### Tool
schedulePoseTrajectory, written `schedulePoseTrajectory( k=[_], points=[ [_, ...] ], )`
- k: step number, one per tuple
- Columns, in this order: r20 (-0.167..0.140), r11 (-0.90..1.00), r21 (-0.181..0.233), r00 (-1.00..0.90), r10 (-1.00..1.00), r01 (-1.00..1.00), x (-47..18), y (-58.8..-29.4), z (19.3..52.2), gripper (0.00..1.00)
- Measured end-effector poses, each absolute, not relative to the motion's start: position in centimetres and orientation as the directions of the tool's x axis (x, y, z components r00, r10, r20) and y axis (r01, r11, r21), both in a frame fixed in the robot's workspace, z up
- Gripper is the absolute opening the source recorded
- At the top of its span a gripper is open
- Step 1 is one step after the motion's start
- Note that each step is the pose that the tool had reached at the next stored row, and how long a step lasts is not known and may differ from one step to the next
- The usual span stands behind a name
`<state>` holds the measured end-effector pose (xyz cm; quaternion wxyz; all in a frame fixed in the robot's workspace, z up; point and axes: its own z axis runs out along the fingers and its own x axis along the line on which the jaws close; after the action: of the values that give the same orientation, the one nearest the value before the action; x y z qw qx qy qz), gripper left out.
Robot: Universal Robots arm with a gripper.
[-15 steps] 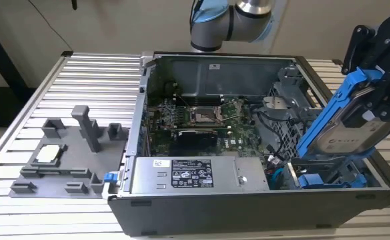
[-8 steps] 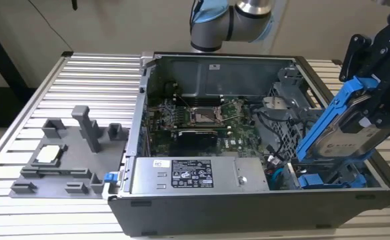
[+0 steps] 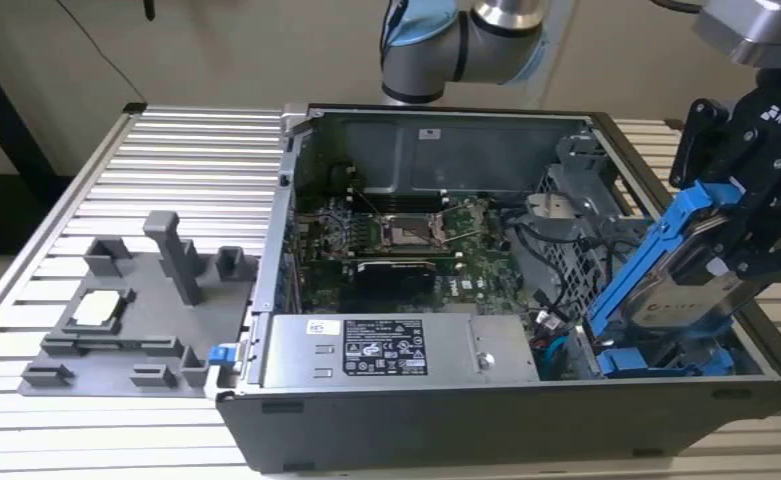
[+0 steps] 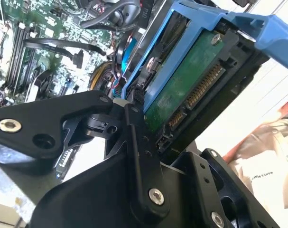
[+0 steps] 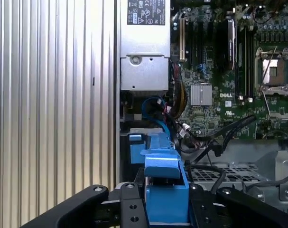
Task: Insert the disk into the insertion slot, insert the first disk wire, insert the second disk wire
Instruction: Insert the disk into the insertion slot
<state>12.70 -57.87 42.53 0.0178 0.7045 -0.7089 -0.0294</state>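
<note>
Starting at the exterior view's left, a grey holder (image 3: 123, 320) sat on the ribbed table (image 3: 177, 160) with lots of open room around it, just beside the open computer box (image 3: 497, 425). Inside the box, a green board (image 3: 417, 240) lay in the middle and a silver power box (image 3: 390, 350) sat along the front wall. At the exterior view's right, the gripper (image 3: 721, 255) pinched the disk (image 3: 677, 285) tight and held it tilted, its low end inside the box's edge, just over the insertion slot (image 3: 670, 358) and not yet lying flat in it.
</note>
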Motion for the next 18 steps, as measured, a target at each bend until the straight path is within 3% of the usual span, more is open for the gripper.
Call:
schedulePoseTrajectory(
  k=[18],
  points=[
    [-0.016,0.005,0.074,-0.007,-1.000,-0.997,13.1,-57.9,39.1,0.33]
  ],
)
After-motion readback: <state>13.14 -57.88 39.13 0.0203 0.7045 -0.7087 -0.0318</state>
